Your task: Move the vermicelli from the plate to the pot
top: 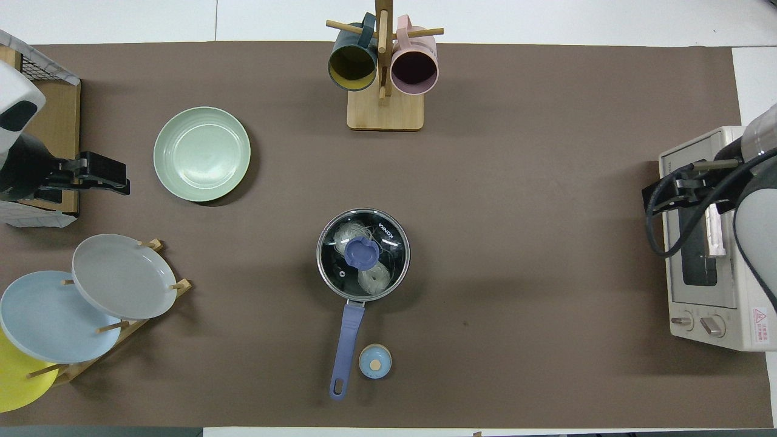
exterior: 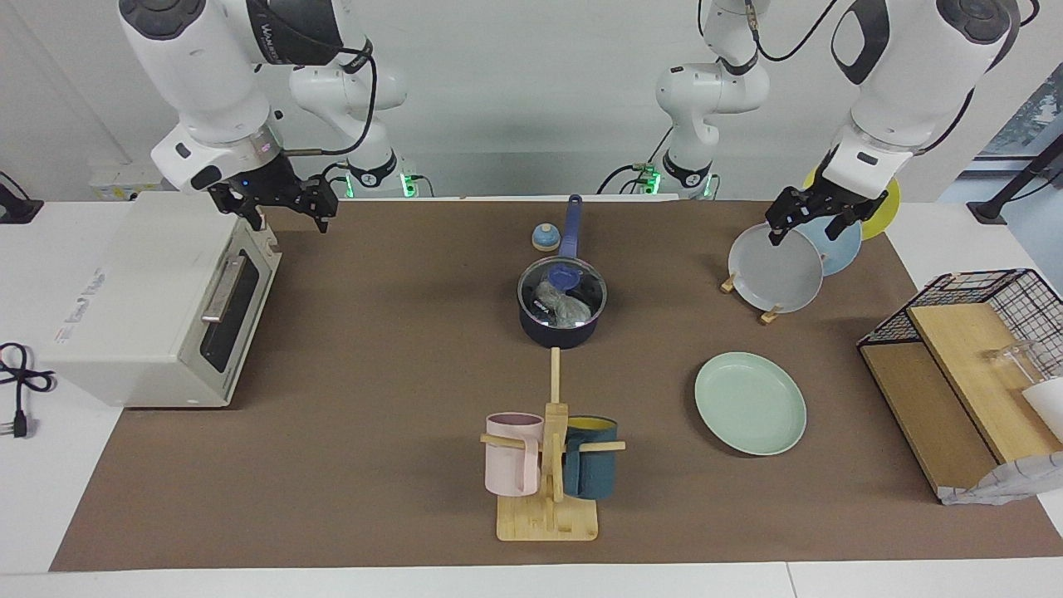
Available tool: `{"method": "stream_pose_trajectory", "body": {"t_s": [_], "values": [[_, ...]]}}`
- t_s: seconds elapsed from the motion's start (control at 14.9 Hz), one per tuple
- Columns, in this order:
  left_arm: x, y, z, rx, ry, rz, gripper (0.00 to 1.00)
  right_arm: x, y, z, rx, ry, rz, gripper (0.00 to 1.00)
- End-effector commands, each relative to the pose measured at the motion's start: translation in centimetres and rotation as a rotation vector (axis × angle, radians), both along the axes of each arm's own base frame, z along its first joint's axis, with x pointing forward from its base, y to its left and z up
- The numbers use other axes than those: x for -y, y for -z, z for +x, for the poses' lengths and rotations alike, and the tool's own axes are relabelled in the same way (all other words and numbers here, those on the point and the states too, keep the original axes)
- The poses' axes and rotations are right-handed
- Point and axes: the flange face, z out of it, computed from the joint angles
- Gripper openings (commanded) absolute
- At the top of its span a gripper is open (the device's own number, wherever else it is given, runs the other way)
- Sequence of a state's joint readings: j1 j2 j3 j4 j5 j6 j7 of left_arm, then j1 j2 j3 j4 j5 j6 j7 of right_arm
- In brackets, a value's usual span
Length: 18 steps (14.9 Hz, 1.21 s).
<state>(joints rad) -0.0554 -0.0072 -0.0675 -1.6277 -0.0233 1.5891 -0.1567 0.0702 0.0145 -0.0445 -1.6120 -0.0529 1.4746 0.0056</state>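
The dark navy pot (exterior: 558,334) stands mid-table with a glass lid (exterior: 566,276) on it, its long blue handle (top: 346,337) pointing toward the robots. The whitish vermicelli (exterior: 555,304) lies inside the pot under the lid, and shows there in the overhead view (top: 373,278). The mint-green plate (exterior: 750,404) lies empty, farther from the robots than the pot and toward the left arm's end (top: 201,153). My left gripper (exterior: 807,226) is open and empty, raised near the plate rack. My right gripper (exterior: 286,218) is open and empty, raised over the toaster oven.
A rack (exterior: 772,314) holds grey (exterior: 776,270), light blue (top: 42,318) and yellow plates. A wooden mug tree (exterior: 548,519) carries a pink and a dark teal mug. There is a toaster oven (exterior: 149,316), a wire basket with boards (exterior: 955,382), and a small blue round object (top: 374,362) beside the pot handle.
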Motion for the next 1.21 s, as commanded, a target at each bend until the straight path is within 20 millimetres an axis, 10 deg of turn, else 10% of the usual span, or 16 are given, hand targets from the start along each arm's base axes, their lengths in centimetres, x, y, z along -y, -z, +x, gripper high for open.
{"method": "stream_pose_trajectory", "body": {"t_s": [0.0,1.14], "values": [[-0.4,-0.2,-0.5,-0.003,0.001,0.023,1.00,1.1,0.2,-0.6,0.026,-0.009,0.030,1.00],[-0.5,-0.2,-0.5,-0.003,0.000,0.023,1.00,5.3,0.2,0.0,0.022,0.049,0.095,1.00]]}}
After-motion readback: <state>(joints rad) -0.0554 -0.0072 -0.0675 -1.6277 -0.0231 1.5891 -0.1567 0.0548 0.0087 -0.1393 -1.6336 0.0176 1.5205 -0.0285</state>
